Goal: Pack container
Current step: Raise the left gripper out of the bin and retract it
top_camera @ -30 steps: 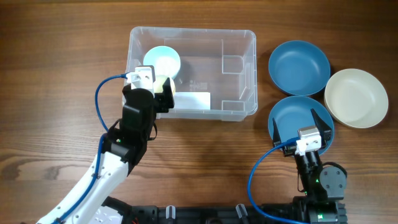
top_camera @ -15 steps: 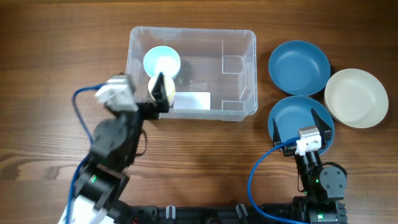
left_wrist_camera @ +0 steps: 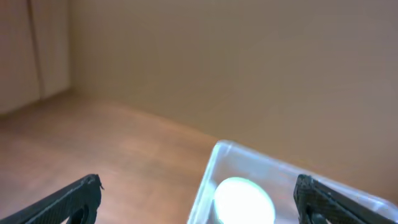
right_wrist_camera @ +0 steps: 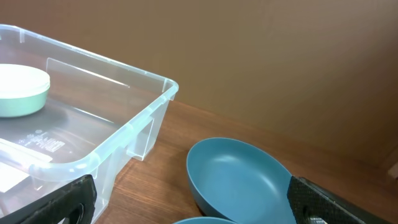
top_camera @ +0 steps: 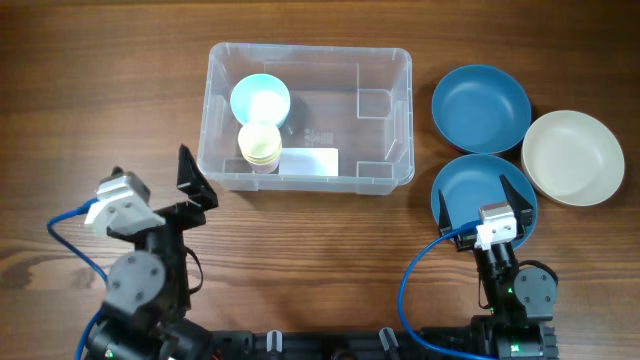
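Item 1, container (top_camera: pixel 330 48): clear plastic bin, upright, at the middle of the desk's (top_camera: pixel 100 80) far half, long side parallel to the far edge. Contents, all at its left end:
- pale blue small bowl (top_camera: pixel 260 99)
- cream cup (top_camera: pixel 259 143) just near-side of that bowl
- white label (top_camera: pixel 309 160) flat on the bottom, beside the cup

Item 2, left gripper (top_camera: pixel 149 160): jaws spread wide, holding nothing. It is raised over the desk's near-left part. The container's near-left corner lies just beyond its right fingertip, apart from it. The left wrist view shows the container's far-left corner between the two fingertips.

Item 3, right gripper (top_camera: pixel 471 188): jaws fully apart, empty. It sits above the near blue bowl (top_camera: pixel 460 172) at the near-right, with the container to its left and farther back, apart from it.

Item 4, far blue bowl (top_camera: pixel 480 108): right of the container's right wall.

Item 5, cream bowl (top_camera: pixel 573 157): by the right edge, beside both blue bowls.
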Controlling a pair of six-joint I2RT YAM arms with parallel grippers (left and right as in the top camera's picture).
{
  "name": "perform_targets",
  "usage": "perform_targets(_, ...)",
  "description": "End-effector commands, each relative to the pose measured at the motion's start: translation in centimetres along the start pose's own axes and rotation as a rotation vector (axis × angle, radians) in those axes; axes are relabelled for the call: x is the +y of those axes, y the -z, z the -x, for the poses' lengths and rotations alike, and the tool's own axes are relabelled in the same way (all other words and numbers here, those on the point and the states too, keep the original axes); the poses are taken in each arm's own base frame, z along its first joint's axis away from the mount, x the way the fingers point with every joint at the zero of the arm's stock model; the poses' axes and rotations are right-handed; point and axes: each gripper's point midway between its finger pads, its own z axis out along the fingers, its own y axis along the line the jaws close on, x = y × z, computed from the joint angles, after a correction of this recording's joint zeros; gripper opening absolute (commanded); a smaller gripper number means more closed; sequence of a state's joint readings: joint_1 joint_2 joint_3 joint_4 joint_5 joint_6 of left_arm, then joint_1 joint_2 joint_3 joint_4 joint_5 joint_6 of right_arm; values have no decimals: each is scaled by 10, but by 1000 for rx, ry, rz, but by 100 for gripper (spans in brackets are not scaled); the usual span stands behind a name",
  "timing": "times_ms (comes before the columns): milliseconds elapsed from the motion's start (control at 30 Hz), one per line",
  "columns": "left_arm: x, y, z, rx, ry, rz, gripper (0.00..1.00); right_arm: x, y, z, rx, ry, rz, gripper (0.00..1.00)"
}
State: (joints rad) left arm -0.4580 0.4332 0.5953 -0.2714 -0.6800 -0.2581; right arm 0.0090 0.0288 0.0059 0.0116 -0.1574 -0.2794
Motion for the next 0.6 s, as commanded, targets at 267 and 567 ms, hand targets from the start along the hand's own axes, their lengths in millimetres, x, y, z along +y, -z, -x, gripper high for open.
perform_targets(267, 24, 4, -23, 67, 139, 108, 100, 4, 0, 1, -6, 8, 22, 100)
perform_targets(567, 33, 9, -19, 47, 140, 136, 100, 4, 0, 1, -6, 8, 22, 100)
